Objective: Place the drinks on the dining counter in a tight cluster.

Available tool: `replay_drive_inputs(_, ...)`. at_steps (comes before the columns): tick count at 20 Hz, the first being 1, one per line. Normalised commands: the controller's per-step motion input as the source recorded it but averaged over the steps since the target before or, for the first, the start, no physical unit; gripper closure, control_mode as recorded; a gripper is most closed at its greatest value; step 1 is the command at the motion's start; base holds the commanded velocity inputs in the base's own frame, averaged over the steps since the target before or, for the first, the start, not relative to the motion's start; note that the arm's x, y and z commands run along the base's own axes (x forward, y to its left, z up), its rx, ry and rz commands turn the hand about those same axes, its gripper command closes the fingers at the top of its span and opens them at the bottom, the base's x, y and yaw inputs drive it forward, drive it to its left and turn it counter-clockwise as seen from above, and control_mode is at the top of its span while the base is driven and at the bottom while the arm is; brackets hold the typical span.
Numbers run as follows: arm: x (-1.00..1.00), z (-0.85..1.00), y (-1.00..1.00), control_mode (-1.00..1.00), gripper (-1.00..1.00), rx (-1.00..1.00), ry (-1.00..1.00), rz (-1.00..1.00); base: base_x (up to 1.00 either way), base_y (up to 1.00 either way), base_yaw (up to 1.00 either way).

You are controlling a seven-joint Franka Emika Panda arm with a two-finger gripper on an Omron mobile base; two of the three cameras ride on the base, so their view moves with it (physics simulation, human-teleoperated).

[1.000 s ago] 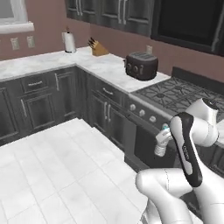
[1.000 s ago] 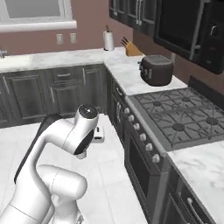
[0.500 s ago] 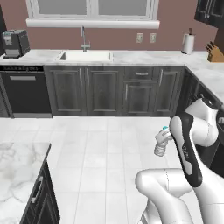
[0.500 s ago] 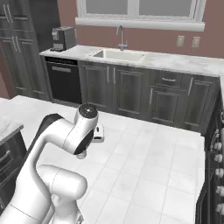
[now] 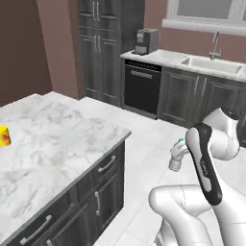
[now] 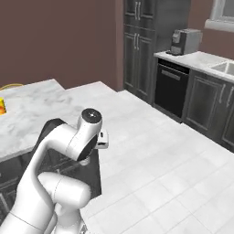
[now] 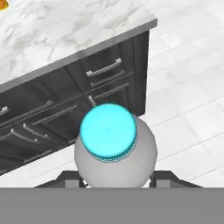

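The small clear water bottle (image 7: pixel 114 148) with its blue cap (image 7: pixel 109 131) sits between my gripper's (image 7: pixel 114 178) fingers (image 7: pixel 65 178), seen from above in the hand view. In the left base view the water bottle (image 5: pixel 176 156) hangs over the floor, right of the dining counter (image 5: pixel 57 139), held beside my forearm. The dining counter (image 7: pixel 78 26) lies ahead of the hand, with dark drawers below its marble top. Its white top (image 6: pixel 32 109) reaches in from the left of the right base view. The yellow bottle and the red-and-blue bottle are out of view.
A short yellow cup with red marks (image 5: pixel 4 136) stands on the island's far left, also the cup (image 6: pixel 2 106). A coffee machine (image 5: pixel 145 41), a dishwasher (image 5: pixel 141 89) and a sink (image 5: pixel 209 65) line the back wall. White tiled floor (image 6: pixel 164 151) lies between.
The whole picture has swung round with the base: stove, then sink wall, now the island has come into view. The water bottle stays held in my gripper.
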Motion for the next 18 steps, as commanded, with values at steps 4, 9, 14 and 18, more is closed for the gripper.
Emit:
replay_drive_inputs(4,0.0,0.0,0.0,1.0,1.0,0.0,0.0,0.0,0.19,0.0,0.79)
replay_drive_inputs(9,0.0,0.0,0.0,1.0,1.0,0.0,0.0,0.0,0.31,-0.05,0.69)
replay_drive_inputs(14,0.0,0.0,0.0,1.0,1.0,0.0,0.0,0.0,0.43,-0.1,0.51)
replay_drive_inputs(18,0.0,0.0,0.0,1.0,1.0,0.0,0.0,0.0,0.45,-0.08,0.38)
